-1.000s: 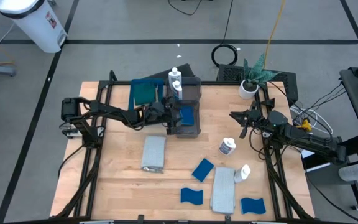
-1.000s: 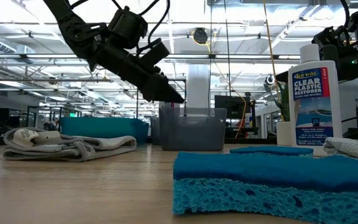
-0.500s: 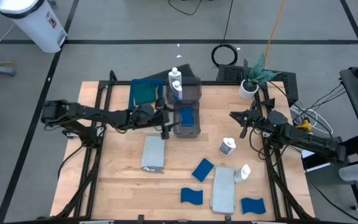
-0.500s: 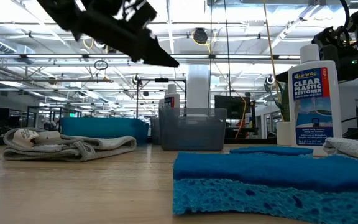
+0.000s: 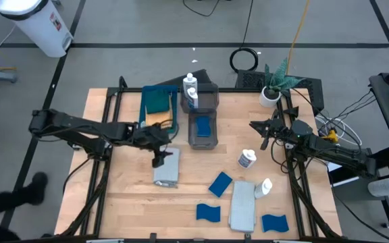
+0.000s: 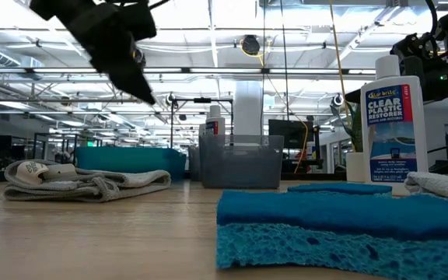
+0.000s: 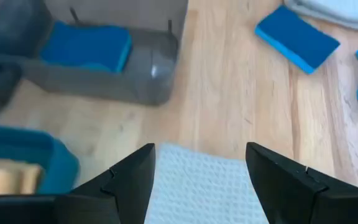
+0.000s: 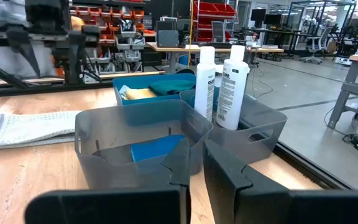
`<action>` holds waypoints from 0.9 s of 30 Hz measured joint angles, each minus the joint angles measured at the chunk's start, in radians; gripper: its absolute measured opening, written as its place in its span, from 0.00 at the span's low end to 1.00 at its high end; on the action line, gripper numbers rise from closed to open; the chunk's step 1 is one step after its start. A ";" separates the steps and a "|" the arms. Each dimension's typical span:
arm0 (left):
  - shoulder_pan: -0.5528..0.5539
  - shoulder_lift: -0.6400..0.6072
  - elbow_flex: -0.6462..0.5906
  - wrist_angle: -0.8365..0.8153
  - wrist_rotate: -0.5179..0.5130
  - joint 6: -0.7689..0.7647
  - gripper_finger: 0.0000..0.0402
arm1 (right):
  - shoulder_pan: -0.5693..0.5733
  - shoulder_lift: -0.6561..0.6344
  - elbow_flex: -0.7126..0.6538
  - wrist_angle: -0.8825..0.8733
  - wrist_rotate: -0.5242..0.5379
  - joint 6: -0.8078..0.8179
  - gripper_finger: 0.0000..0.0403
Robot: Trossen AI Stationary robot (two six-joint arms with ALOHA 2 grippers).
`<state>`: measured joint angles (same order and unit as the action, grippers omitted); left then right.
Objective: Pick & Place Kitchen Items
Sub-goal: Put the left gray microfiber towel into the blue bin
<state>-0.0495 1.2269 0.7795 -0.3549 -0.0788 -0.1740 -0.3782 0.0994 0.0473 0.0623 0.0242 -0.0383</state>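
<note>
1. Two hands show: the left hand hovers with its fingers spread apart and nothing between them, right over the near edge of a folded light grey cloth lying on the worktop.
2. Just beyond that hand stand two grey bins; the nearer bin holds one blue sponge, and the farther bin holds two white bottles standing upright.
3. Beside those bins, close to the left hand, a blue tray carries a dark green cloth and an orange cloth.
4. Farther out from the left hand, toward the right arm, a loose blue sponge lies on the wood, with a second grey cloth just past it.
5. Two more sponges rest by that second cloth, one on the side toward the left hand and one on the far side.
6. One white bottle stands near the right hand, and another touches the second cloth.
7. The right hand waits at the worktop's edge, well apart from the left hand, its fingers pressed together and empty.
</note>
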 joint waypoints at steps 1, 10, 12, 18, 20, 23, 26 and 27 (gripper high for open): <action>-0.008 0.010 0.000 -0.006 0.000 -0.021 0.63 | 0.000 0.000 0.000 0.000 0.000 0.000 0.05; -0.047 0.109 -0.001 -0.010 -0.009 -0.075 0.64 | 0.000 0.000 0.000 -0.001 0.000 0.000 0.05; -0.046 0.146 -0.001 -0.020 -0.010 -0.072 0.64 | 0.000 0.000 0.000 -0.001 0.000 0.000 0.05; -0.026 0.264 -0.001 -0.021 -0.035 -0.067 0.64 | 0.000 0.002 0.000 -0.001 0.000 0.000 0.05; -0.016 0.300 -0.001 -0.022 -0.058 -0.067 0.64 | 0.000 0.002 0.000 -0.001 0.000 0.000 0.05; -0.002 0.350 -0.001 -0.021 -0.072 -0.066 0.64 | 0.000 0.002 0.000 0.000 0.000 0.000 0.05; 0.009 0.386 0.003 -0.015 -0.032 -0.067 0.64 | 0.000 0.002 0.000 0.000 0.000 0.000 0.05; 0.013 0.392 0.003 -0.015 0.000 -0.068 0.64 | 0.000 0.002 0.000 0.000 0.000 0.000 0.05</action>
<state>-0.0370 1.6192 0.7828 -0.3699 -0.0792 -0.2415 -0.3782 0.1009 0.0472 0.0624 0.0242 -0.0383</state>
